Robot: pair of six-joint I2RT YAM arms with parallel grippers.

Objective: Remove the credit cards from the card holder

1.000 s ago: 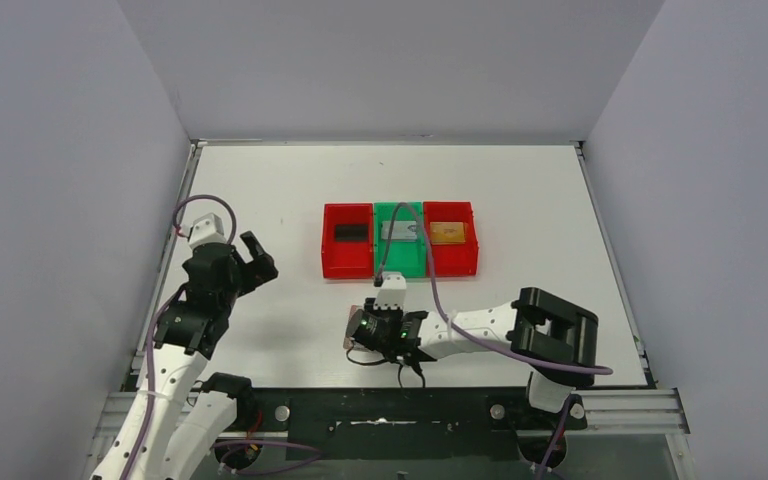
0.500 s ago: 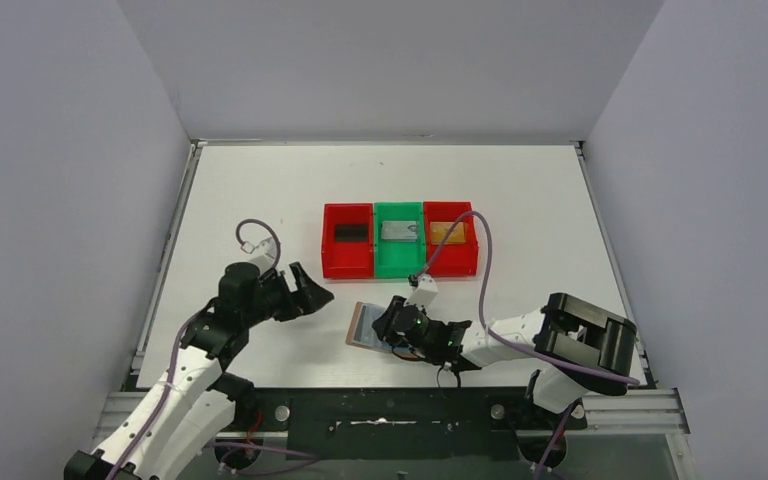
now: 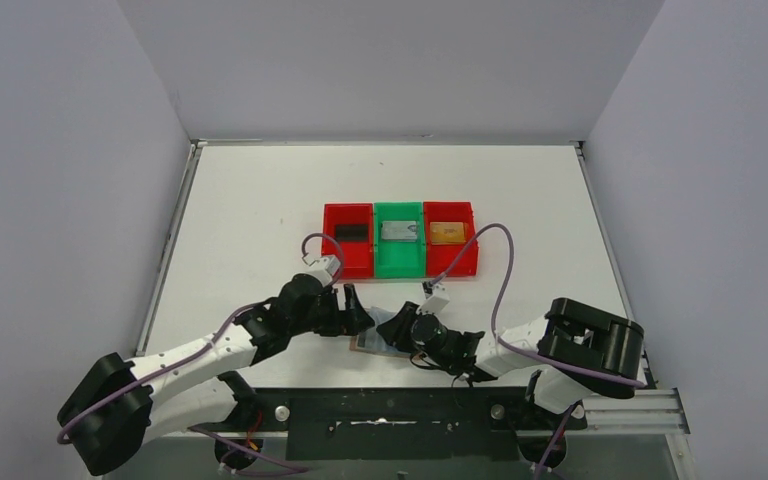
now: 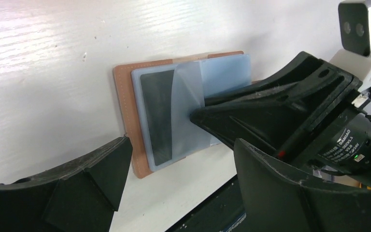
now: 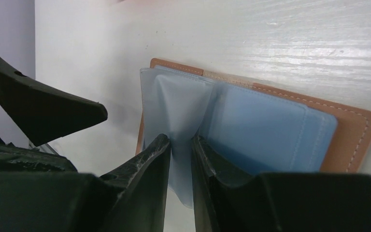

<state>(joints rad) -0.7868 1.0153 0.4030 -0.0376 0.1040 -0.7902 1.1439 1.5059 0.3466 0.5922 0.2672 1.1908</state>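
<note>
Black fingers of the left tool (image 4: 182, 147) stand spread, low over the white desk (image 3: 250, 200), just beside the tan leather card holder (image 4: 124, 96). It lies open and flat near the desk's front edge. A dark credit card (image 4: 157, 111) sits in one pale blue pocket. The right tool (image 5: 179, 145) pinches a translucent pocket leaf (image 5: 174, 106), held upright. Behind stand red and green bins (image 3: 401, 264).
</note>
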